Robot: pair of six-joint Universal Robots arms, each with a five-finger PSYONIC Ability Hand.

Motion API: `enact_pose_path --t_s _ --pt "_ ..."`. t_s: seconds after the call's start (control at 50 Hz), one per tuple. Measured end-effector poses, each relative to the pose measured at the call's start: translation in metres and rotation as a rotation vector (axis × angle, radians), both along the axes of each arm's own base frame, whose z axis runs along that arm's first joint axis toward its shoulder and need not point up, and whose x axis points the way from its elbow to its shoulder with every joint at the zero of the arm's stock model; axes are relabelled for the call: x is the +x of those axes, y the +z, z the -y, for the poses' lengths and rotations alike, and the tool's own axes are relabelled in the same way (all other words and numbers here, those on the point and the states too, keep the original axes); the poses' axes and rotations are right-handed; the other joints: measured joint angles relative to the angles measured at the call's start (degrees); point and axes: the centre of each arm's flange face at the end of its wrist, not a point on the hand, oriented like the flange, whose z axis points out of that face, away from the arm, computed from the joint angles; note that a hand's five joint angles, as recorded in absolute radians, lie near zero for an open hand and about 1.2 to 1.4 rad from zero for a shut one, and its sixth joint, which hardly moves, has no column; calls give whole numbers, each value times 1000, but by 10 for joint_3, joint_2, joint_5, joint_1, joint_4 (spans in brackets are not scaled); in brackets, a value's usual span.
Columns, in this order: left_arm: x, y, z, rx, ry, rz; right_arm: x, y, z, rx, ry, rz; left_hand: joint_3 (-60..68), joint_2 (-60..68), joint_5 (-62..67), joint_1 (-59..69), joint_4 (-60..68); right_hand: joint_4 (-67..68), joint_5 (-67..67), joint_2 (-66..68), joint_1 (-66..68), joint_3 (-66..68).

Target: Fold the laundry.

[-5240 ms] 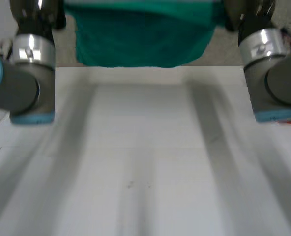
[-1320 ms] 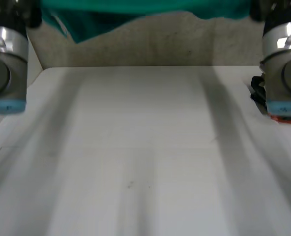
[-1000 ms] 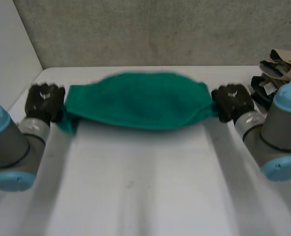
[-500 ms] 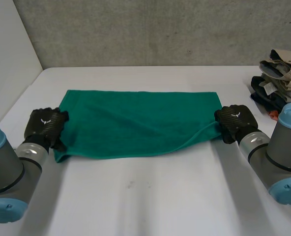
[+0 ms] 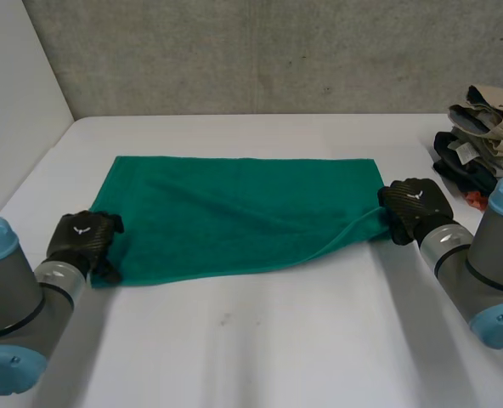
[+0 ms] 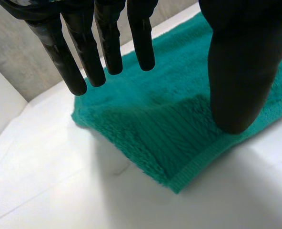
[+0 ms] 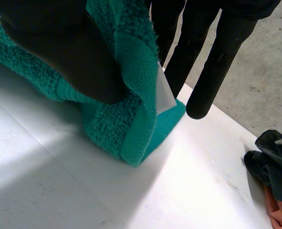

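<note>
A green towel (image 5: 234, 212) lies spread flat across the white table (image 5: 277, 340), folded double with its long side running left to right. My left hand (image 5: 81, 238) hovers at the towel's near left corner (image 6: 174, 157). Its fingers (image 6: 107, 43) are straight, its thumb (image 6: 241, 62) stands apart, and the cloth lies loose under them. My right hand (image 5: 415, 204) is at the towel's right edge. There the thumb (image 7: 69, 52) pinches a bunched fold of towel (image 7: 126, 114) with a white label against the fingers (image 7: 217, 57), lifting that edge slightly.
A pile of folded clothes (image 5: 485, 127) sits at the table's far right, close behind my right arm, and its dark edge (image 7: 274, 167) lies beyond the right hand. A grey wall stands behind the table and a white panel runs along the left side.
The towel, held stretched in the air between both hands, came down and now lies flat on the table. My left hand has let go of its corner and drawn back a little.
</note>
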Motion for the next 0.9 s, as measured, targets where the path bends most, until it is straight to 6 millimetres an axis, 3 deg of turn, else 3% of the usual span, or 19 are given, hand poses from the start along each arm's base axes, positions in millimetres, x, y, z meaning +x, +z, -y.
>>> enact_pose_path --t_s 0.12,0.3,0.5,0.78,0.88,0.9 --pt "8 7 -9 3 18 -2 0 1 0 -3 1 1 0 0 0 0 0 0 0 0 0 0" --pt "15 1 -15 46 36 7 1 1 0 -3 4 2 0 0 2 0 0 0 0 0 0 0" --pt "22 -16 1 80 47 18 1 0 -1 -1 4 0 51 56 69 57 66 0 0 0 0 0" --pt "18 -12 24 -2 3 -10 1 -1 -2 4 6 -1 119 123 129 120 131 0 0 0 0 0" --pt "17 -13 29 -4 -8 -15 1 -1 -2 4 4 -2 276 281 275 288 279 0 0 0 0 0" --pt "17 -13 30 -5 -8 -15 1 -1 -2 4 3 -2 357 369 365 378 370 0 0 0 0 0"
